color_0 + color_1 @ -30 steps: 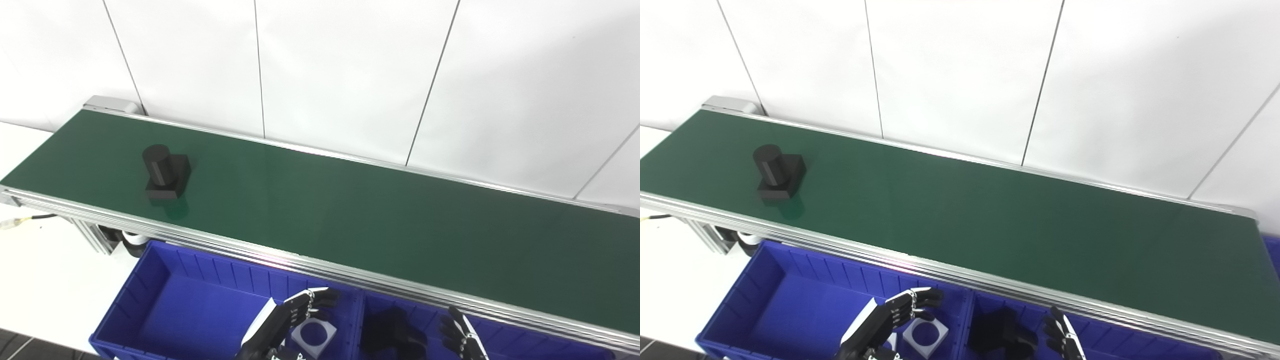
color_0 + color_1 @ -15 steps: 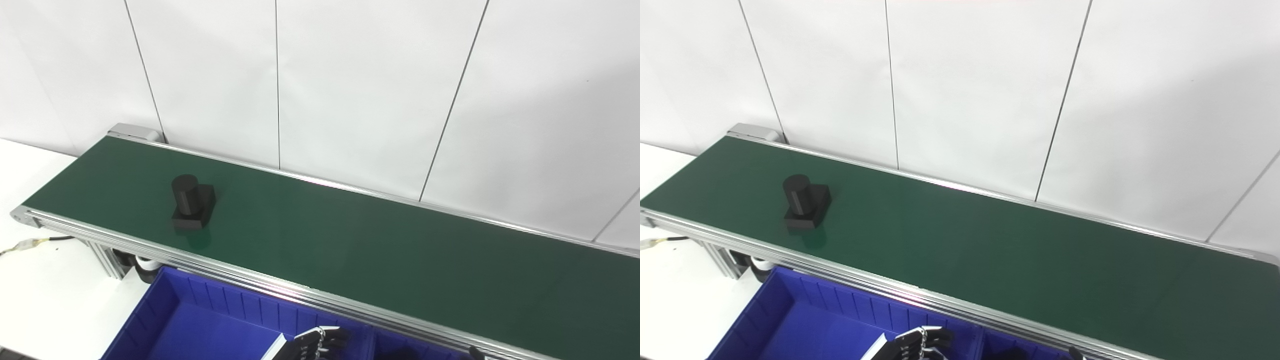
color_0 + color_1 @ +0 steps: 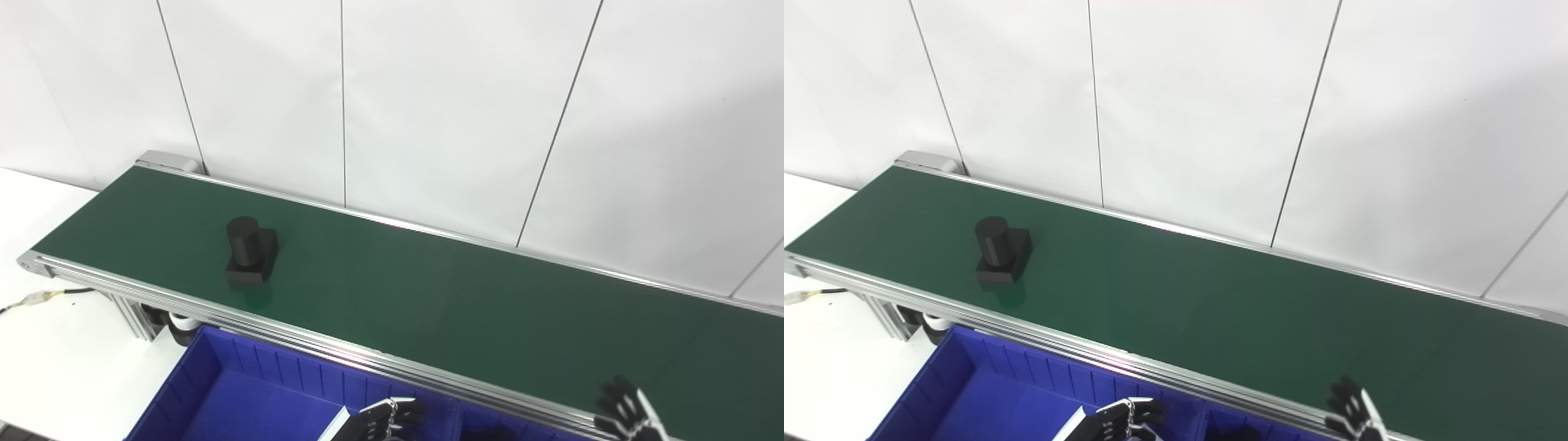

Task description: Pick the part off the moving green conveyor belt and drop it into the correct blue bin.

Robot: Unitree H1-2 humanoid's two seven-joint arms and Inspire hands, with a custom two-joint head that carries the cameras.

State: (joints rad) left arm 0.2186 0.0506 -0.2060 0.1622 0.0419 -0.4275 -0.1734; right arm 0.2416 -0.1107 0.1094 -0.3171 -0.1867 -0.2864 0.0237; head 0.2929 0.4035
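A black part (image 3: 250, 253), a cylinder standing on a square base, rides on the left part of the green conveyor belt (image 3: 465, 306); it also shows in the right eye view (image 3: 1002, 251). My left hand (image 3: 383, 421) is at the bottom edge over the left blue bin (image 3: 257, 392), fingers curled, holding nothing. My right hand (image 3: 626, 411) is raised at the bottom right over the belt's near edge, fingers spread and empty. Both hands are far from the part.
The belt's aluminium rail (image 3: 343, 343) runs between the bins and the belt. A second blue bin (image 3: 490, 425) lies right of the first, mostly cut off. A white wall stands behind the belt. A cable (image 3: 37, 298) lies on the white surface at left.
The camera has tilted up, so the bins have slid partly out of view. The part has moved right along the belt. My right hand has risen to the belt's near edge.
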